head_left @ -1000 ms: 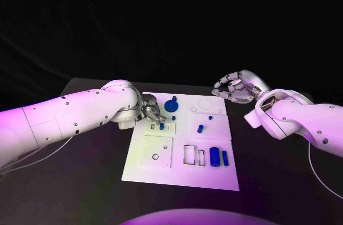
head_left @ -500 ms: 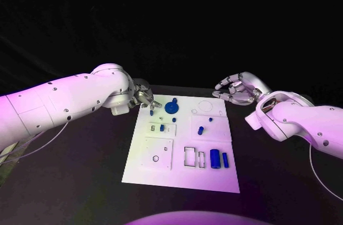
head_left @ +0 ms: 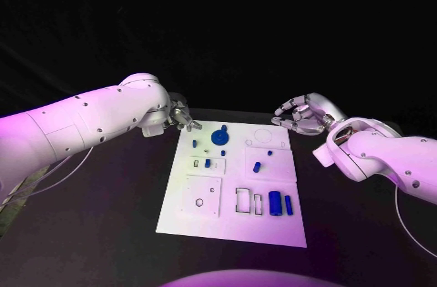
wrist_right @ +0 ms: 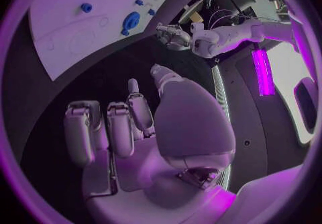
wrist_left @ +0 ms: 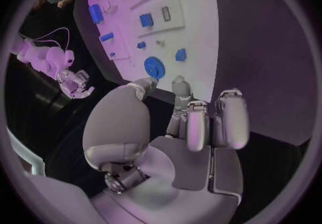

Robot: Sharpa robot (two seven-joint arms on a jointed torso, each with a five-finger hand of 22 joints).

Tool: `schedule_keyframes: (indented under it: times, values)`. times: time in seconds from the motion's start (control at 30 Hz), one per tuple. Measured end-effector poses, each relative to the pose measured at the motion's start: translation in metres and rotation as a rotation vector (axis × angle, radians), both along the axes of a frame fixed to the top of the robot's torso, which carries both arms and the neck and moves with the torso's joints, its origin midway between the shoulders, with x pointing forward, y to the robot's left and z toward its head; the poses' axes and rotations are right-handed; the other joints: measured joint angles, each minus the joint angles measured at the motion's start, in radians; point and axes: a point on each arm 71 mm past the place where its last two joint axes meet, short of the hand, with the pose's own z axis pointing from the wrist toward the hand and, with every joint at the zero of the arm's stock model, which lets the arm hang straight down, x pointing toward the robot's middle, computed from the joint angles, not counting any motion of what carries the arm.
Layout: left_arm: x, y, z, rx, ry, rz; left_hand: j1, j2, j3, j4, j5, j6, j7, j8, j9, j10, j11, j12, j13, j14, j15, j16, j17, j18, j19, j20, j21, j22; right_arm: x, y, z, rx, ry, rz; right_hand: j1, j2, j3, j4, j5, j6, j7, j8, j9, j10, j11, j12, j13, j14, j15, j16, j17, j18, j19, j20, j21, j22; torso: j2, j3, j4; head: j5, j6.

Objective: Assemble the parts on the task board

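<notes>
The white task board [head_left: 239,192] lay in the middle of the black tabletop [head_left: 109,224], with small blue parts [head_left: 274,203] lying on it or standing in it, a blue gear [head_left: 220,136] near its far edge. The left hand [head_left: 180,119] hovered at the board's far left corner, fingers loosely curled, apparently holding nothing. The right hand [head_left: 303,115] hung beyond the far right corner, fingers apart and empty.

One task board [head_left: 205,217], roughly eight blue parts [head_left: 274,202], two hands [head_left: 181,118]
</notes>
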Motion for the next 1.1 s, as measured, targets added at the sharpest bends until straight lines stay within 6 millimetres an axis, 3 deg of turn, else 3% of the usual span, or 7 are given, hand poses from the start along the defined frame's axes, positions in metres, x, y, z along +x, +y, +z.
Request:
schedule_keyframes:
  times: [0.47, 1.1]
  values:
    - [0.007, 0.001, -0.02, 0.068, 0.051, 0.005, 0.0, 0.0, -0.005, 0.0, -0.004, 0.0, 0.0, -0.006, -0.005, 0.0, 0.0, 0.0, -0.001, 0.0, 0.0, 0.0, 0.0, 0.0, 0.0, 0.0, 0.0, 0.001, 0.0, 0.002, -0.001, -0.001, -0.001, 0.004, 0.0, 0.0, 0.0, 0.0, 0.0, 0.0, 0.0, 0.004, 0.0, 0.0, 0.0, 0.0, 0.0, 0.0, 0.0, 0.0, 0.0, 0.0, 0.0, 0.0, 0.0, 0.0, 0.001, 0.0005, -0.0007, 0.0, -0.007]
    - [0.003, -0.006, -0.03, 0.072, 0.103, -0.024, 0.0, 0.01, -0.011, 0.0, -0.004, 0.013, 0.002, -0.013, -0.01, 0.0, 0.0, 0.006, -0.001, 0.0, 0.0, 0.0, 0.0, 0.0, 0.004, 0.004, 0.004, 0.012, 0.0, 0.004, -0.002, -0.002, 0.0, 0.008, 0.0, 0.0, 0.0, 0.0, 0.0, 0.0, 0.0, 0.004, 0.0, 0.0, 0.0, 0.0, 0.0, 0.0, 0.0, 0.0, 0.0, 0.0, 0.0, 0.0, 0.0, 0.0, -0.001, 0.0012, 0.0, 0.001, -0.012]
